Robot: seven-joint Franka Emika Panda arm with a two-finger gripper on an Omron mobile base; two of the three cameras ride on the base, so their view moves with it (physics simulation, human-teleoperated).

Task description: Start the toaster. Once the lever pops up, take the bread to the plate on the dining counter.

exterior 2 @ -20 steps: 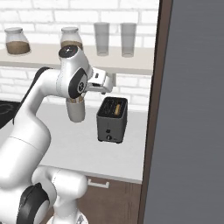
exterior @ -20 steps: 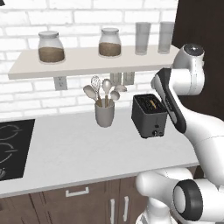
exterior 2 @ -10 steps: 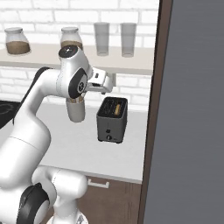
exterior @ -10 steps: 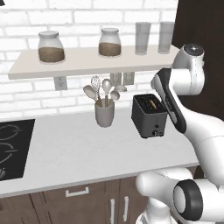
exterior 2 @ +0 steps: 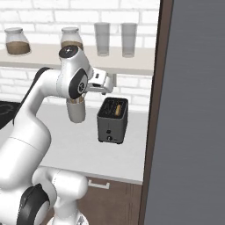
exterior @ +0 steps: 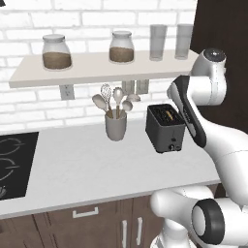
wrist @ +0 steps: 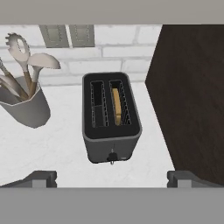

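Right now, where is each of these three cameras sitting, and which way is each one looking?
Left base view: behind the arm on its left, facing the toaster and utensil cup; white arm rises at right.
Right base view: behind on the right, facing the same toaster; arm rises at left.
Hand view: on the hand, looking down at the toaster and bread; the open gripper has its fingertips at the bottom.
All three share the toaster.

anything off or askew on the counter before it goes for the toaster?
Nothing stands out. The toaster stands upright on the white worktop, with the bread seated in one slot and the other slot empty. The utensil cup beside it is upright, nothing spilled. The gripper is open above the toaster.
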